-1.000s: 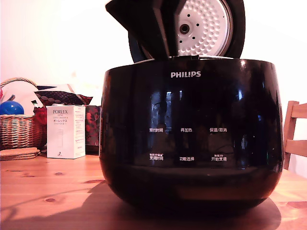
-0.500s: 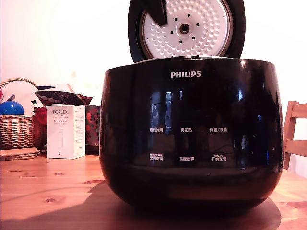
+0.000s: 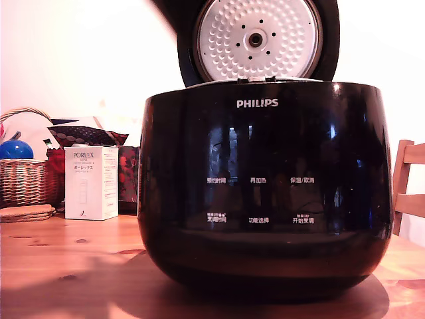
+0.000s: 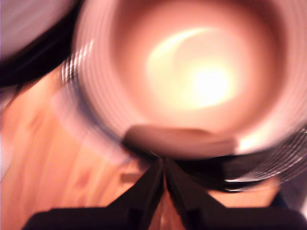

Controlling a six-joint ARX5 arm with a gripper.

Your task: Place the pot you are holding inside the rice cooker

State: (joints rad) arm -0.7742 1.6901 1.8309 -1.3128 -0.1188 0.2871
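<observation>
The rice cooker (image 3: 265,186) is a large glossy black PHILIPS body on the wooden table (image 3: 66,266). Its lid (image 3: 257,40) stands open, showing the dimpled white inner plate. In the wrist view the pot (image 4: 201,86) is a blurred round bowl seen from above, its inside glowing with reflected light. My gripper (image 4: 164,167) is shut on nothing, clear of the pot, with wood below it. A dark shape (image 3: 166,10) at the top edge of the exterior view, left of the lid, could be the arm.
At the exterior view's left stand a white PORLEX box (image 3: 91,183), a wicker basket (image 3: 26,179) with a blue ball (image 3: 14,149), and a flat cork stack (image 3: 25,212). A wooden chair (image 3: 408,186) is at the right edge.
The dark mass that covered the lid's left part has moved up and to the exterior view's left, almost out of frame. The whole white plate now shows.
</observation>
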